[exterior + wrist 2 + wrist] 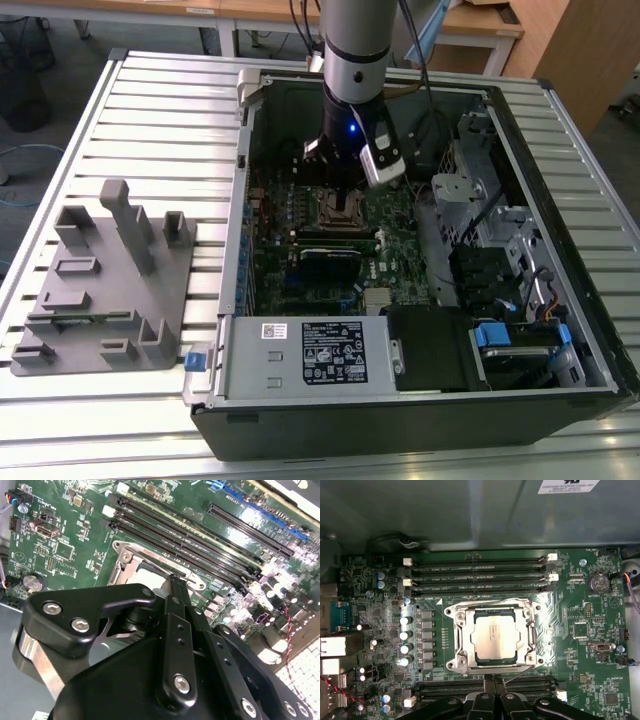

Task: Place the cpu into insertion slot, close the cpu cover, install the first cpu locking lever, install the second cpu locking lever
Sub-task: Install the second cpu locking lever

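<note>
Exterior view: computer case (420, 400) on ribbed metal table (160, 110), wooden desks (480, 25) behind.

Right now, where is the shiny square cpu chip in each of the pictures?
Exterior view: the cpu sits mid-motherboard, directly under the gripper.
First wrist view: centre of the picture, framed by the cpu cover.
Second wrist view: a pale patch just beyond the gripper.
Shared landmark: the long black memory slots beside the socket.
</note>
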Motion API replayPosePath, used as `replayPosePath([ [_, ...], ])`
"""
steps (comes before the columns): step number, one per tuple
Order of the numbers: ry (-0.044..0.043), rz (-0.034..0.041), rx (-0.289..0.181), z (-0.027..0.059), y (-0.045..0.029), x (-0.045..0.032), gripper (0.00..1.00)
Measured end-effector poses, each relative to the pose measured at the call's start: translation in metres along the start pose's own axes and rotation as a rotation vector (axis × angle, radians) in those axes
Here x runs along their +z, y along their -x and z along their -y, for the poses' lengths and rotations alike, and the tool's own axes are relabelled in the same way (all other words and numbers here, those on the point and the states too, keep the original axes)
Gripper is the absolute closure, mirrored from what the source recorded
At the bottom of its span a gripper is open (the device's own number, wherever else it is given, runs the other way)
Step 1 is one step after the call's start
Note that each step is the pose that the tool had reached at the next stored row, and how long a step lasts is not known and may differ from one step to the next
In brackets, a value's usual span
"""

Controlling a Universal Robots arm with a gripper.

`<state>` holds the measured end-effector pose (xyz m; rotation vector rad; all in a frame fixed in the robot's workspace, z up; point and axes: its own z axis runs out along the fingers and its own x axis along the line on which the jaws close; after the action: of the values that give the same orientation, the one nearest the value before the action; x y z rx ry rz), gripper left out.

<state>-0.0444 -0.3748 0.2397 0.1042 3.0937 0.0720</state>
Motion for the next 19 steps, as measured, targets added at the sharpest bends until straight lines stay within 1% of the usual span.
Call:
replayPosePath([
  [3, 0.0, 0.0001, 0.0, 0.0017, -0.0001, 0.0005, 0.89],
  [17, -0.0008, 0.0002, 0.0, 0.0018, -0.0006, 0.0017, 0.89],
  [19, -0.0045, 0.0003, 0.0, 0.002, -0.0019, 0.0026, 0.89],
])
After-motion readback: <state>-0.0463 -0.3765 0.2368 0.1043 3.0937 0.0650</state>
